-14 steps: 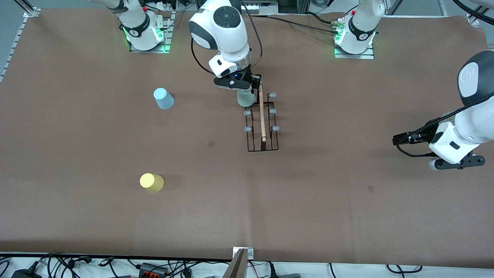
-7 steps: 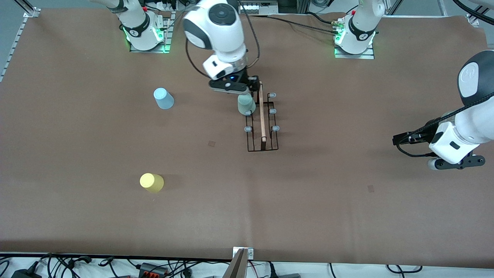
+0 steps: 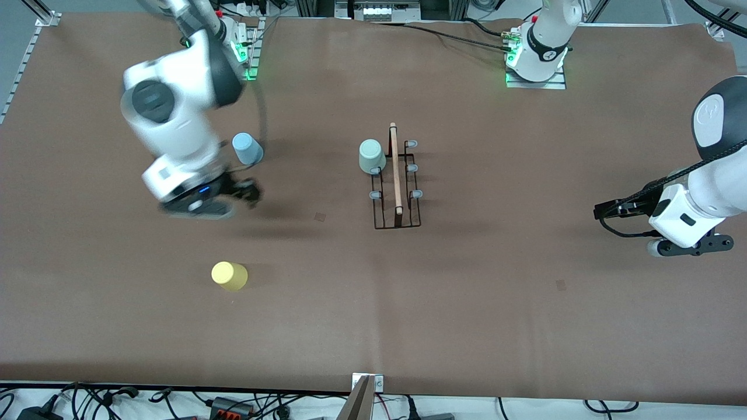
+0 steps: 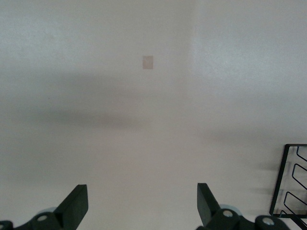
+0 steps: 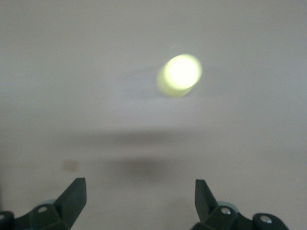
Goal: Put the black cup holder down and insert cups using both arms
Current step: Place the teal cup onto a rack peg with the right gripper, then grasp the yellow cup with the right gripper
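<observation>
Right hand [image 3: 242,195] blurred (fingers apart), over table [image 3: 467,291].

A wide worktop [image 3: 467,303] covered in matte brown sheeting fills nearly the whole front view. Small darker square marks [image 3: 320,216] dot the sheeting. Aluminium framing rails [image 3: 20,64] run along the edge at the right arm's end. Tangled black cables and power strips [image 3: 233,405] lie along the edge nearest the front camera.
</observation>
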Available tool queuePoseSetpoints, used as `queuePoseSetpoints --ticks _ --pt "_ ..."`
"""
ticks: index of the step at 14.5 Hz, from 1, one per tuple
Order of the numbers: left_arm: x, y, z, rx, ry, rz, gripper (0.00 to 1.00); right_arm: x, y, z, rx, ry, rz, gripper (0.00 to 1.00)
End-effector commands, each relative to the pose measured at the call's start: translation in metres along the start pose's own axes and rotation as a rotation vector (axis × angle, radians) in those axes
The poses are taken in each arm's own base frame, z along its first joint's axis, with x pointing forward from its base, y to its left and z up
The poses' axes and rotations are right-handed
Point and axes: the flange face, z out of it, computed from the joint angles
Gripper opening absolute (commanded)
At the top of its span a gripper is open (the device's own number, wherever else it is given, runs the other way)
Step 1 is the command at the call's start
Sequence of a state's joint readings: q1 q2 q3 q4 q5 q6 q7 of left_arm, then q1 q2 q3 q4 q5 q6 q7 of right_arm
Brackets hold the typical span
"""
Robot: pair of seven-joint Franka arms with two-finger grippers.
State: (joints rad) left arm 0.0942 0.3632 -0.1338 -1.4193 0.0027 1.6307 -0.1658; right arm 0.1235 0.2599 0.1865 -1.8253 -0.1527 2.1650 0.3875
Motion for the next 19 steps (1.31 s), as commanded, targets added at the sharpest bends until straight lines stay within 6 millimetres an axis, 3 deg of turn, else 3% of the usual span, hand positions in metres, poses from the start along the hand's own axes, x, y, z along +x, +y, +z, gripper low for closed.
queuePoseSetpoints --ticks 1,3,8,12,19 --pt "-0.003 -0.002 -0.001 -0.003 -0.006 0.019 1.00 0.040 0.016 0.037 0.034 0.023 -0.089 1.00" --pt "-0.003 -0.002 -0.001 -0.004 -0.005 0.019 1.00 0.068 0.042 0.065 0.045 0.041 -0.088 1.00" --pt "-0.003 -0.002 -0.001 -0.004 -0.005 0.019 1.00 0.088 0.047 0.117 0.077 0.106 -0.071 1.00" --pt "-0.003 -0.002 -0.001 -0.004 -0.005 0.019 1.00 0.089 0.041 0.148 0.085 0.101 -0.077 1.00" --pt "-0.004 -0.001 -0.001 -0.002 -0.005 0.022 1.00 0.087 0.034 0.186 0.105 0.134 -0.081 1.00"
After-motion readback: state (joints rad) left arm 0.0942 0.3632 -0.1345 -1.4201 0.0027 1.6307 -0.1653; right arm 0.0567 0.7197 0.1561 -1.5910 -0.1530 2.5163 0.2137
